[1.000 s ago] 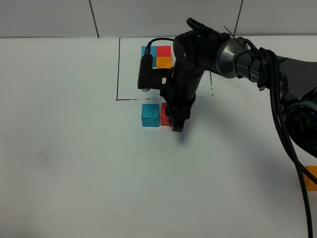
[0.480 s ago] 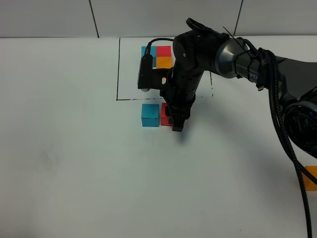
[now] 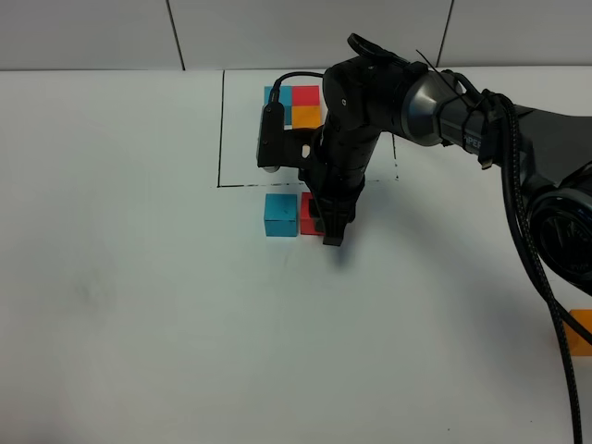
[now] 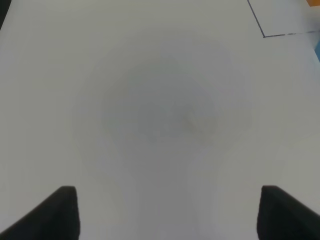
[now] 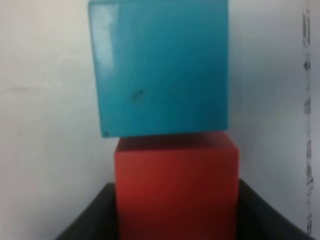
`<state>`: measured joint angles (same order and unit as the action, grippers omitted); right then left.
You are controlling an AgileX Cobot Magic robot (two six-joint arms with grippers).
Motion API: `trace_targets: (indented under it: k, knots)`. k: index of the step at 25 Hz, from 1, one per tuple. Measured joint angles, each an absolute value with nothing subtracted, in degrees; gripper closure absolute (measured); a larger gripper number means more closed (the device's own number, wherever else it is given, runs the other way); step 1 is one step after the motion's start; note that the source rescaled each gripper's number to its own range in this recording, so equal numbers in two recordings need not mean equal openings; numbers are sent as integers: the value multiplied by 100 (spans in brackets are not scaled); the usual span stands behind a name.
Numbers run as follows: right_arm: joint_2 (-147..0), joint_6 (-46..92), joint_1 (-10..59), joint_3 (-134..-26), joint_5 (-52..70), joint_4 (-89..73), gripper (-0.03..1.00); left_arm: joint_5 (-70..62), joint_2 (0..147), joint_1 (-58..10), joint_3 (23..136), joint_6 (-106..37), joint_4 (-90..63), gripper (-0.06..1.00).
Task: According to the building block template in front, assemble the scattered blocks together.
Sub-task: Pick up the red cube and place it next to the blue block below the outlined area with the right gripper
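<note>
The template sits at the back inside a thin black drawn rectangle (image 3: 222,129): a blue (image 3: 274,93), a red (image 3: 306,93) and an orange cube (image 3: 306,116) joined in an L. Just in front of the frame, the loose teal-blue cube (image 3: 280,215) stands just beside the loose red cube (image 3: 308,214). My right gripper (image 3: 330,228) reaches down onto the red cube. In the right wrist view, its black fingers (image 5: 97,215) press both sides of the red cube (image 5: 175,180), with the teal cube (image 5: 160,65) close to it. The loose orange cube (image 3: 581,331) lies at the far right edge. My left gripper (image 4: 175,215) is open over bare table.
The right arm and its cables (image 3: 518,185) cross the right side of the white table (image 3: 139,305) and hide part of the frame's right side. The frame's corner (image 4: 263,36) shows in the left wrist view.
</note>
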<state>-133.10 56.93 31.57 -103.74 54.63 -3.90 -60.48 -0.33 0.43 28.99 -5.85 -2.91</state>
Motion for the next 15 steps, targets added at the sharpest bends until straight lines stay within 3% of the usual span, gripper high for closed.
trace_targets:
  k: [15]
  knots:
    - [-13310, 5738, 3198, -10374, 5566, -375, 94, -6048, -33, 43, 2899, -585, -291, 28]
